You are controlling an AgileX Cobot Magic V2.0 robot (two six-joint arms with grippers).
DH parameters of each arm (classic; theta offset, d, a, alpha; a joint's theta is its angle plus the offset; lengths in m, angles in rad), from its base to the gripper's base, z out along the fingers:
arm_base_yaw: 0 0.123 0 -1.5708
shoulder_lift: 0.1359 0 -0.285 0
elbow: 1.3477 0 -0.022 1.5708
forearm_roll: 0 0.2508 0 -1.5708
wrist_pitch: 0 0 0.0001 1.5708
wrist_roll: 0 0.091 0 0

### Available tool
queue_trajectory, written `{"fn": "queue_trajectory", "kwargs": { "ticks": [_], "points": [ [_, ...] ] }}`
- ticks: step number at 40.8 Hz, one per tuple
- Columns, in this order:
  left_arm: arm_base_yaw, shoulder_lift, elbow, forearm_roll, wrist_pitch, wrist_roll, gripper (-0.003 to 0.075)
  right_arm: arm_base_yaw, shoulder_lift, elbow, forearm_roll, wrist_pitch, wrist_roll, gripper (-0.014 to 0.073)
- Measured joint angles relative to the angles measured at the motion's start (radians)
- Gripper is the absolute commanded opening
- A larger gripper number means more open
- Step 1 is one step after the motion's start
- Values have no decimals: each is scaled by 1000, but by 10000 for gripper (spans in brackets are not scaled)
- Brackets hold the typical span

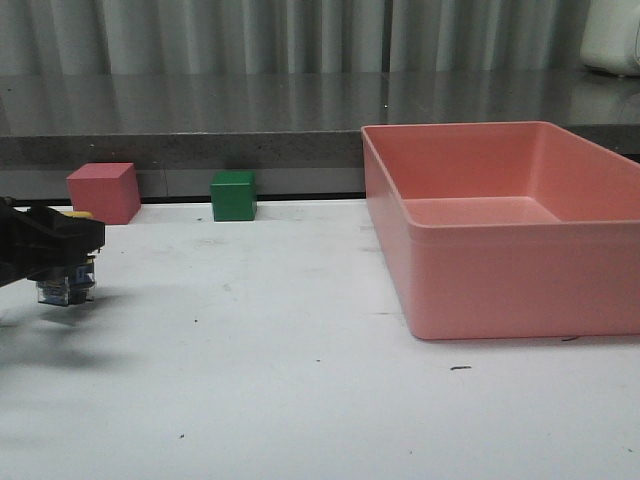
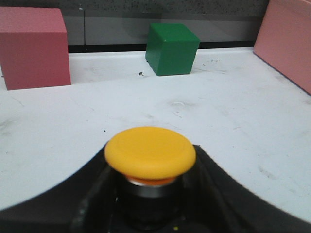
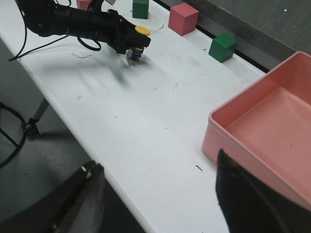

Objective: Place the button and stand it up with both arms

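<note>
A: Where is the button [image 1: 68, 285], and how does it handle?

B: It hangs upright just above the surface [image 1: 300, 380] at the far left, clamped by the left hand [image 1: 70, 250] around its black collar. The yellow cap sits above the fingers [image 2: 214, 194]. It looks small, rigid and light. The smooth domed cap is probably slippery, so the collar or the blocky base is the better grip point.

A: State of the right hand [image 3: 155, 194]?

B: Fingers apart, holding nothing, well away from the button.

A: Item count?

B: 1 button, 1 pink bin [image 1: 500, 220], 2 pink cubes [image 3: 183, 18], and 2 green cubes [image 3: 223, 47], counted in the right wrist view. The front view shows only 1 of each cube.
</note>
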Motion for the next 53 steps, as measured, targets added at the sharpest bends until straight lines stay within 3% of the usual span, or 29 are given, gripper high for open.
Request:
{"fn": "queue_trajectory", "kwargs": {
  "ticks": [19,30,41,47,53],
  "points": [
    [0,0,0,2,55,0,491,0,0,0,0,0,0,510],
    [0,-66,0,53,219,-43,505,0,0,0,0,0,0,510],
    [-53,-357,6,85,673,-90,503,0,0,0,0,0,0,510],
    [-188,-563,-1,83,1032,-133,503,0,0,0,0,0,0,510],
    [-334,-754,-69,-15,1452,-140,502,0,0,0,0,0,0,510]
  ]
}}
